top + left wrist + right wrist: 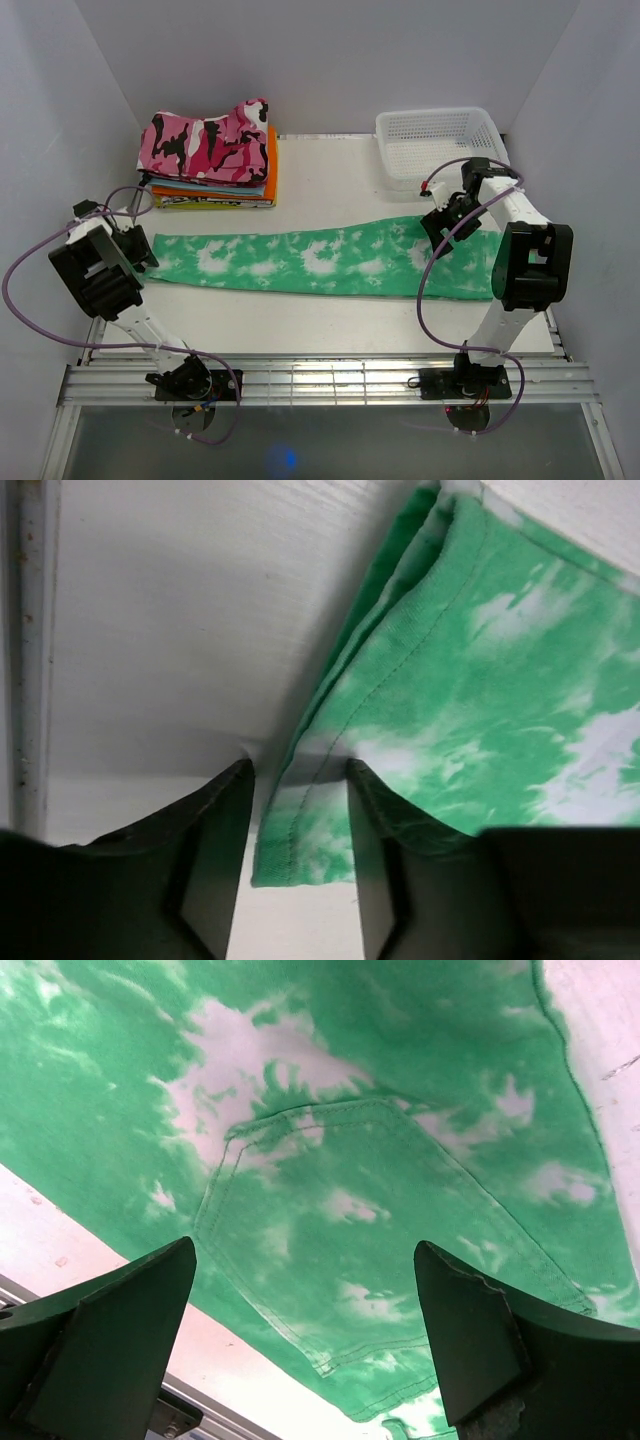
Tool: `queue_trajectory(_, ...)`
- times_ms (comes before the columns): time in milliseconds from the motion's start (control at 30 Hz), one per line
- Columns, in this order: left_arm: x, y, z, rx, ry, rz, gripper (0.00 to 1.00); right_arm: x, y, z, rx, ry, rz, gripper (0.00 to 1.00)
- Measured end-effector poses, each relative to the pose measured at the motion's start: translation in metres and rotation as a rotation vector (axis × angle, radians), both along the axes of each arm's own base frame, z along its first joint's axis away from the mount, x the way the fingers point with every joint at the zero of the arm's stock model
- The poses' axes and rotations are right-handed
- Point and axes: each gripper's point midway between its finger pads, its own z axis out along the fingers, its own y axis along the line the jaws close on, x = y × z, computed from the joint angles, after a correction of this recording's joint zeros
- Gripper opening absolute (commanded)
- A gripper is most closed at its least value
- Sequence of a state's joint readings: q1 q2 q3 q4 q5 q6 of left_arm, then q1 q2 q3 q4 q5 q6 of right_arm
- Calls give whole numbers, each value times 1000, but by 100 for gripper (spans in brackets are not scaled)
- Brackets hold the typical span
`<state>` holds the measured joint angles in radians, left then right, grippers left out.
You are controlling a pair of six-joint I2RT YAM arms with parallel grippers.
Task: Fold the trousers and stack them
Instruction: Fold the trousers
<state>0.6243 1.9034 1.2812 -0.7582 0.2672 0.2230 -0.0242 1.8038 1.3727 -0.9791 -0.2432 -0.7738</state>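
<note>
Loosely, the half-closed left gripper point(300, 770) straddles the stitched hem point(365, 675) of soft, blotchy trousers point(300, 262); the right gripper point(305, 1250) gapes wide over their pocket point(370, 1260).

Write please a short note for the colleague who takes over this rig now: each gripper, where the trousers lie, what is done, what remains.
Left gripper: jaws partly open astride the leg hem, not yet clamped.
Right gripper: wide open over the back pocket at the waist end, holding nothing.
Trousers: flat across the table as one long strip, layers stacked at the hem.
Done: laid out straight, apparently leg on leg.
Left: grip both ends, fold crosswise, then probably stack on the folded pile at back left.
</note>
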Motion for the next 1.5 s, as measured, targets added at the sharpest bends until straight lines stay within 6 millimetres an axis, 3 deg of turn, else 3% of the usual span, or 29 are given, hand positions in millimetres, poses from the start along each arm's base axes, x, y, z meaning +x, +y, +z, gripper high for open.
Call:
queue_trajectory(167,3,-12,-1,-61,-28,13,31,-2,-2,3,-8,10,-10,95)
queue_trajectory(267,4,-20,-1,-104,-38,19,13,-3,-5,3,-11,15,-21,94)
queue_trajectory(300,4,-21,-1,-112,-38,22,0,-3,-6,3,-11,17,-25,94)
queue_trajectory(467,3,-22,3,-133,-23,28,0,-4,-7,3,-8,24,-44,93)
queue_trajectory(633,5,-12,22,-105,-18,4,0,-5,-7,3,-8,25,-52,92)
queue_trajectory(767,15,8,56,7,-71,-46,0,-10,-8,1,-7,31,-58,91)
queue_trajectory(900,22,27,108,143,-156,-88,0,-15,-13,1,-6,34,-73,90)
queue_trajectory(1000,26,32,146,204,-207,-119,0,-15,-15,4,-4,23,-83,90)
queue_trajectory(1100,35,24,179,226,-264,-173,0,-15,-18,8,2,10,-93,90)
queue_trajectory(1200,46,-12,197,211,-312,-274,0,-15,-21,13,7,1,-105,88)
queue_trajectory(1300,59,-89,207,149,-362,-453,0,-19,-24,14,8,12,-117,87)
queue_trajectory(1400,57,-171,201,25,-385,-592,0,-24,-30,15,9,29,-133,85)
queue_trajectory(1500,43,-217,183,-94,-346,-612,0,-31,-37,15,8,50,-145,83)
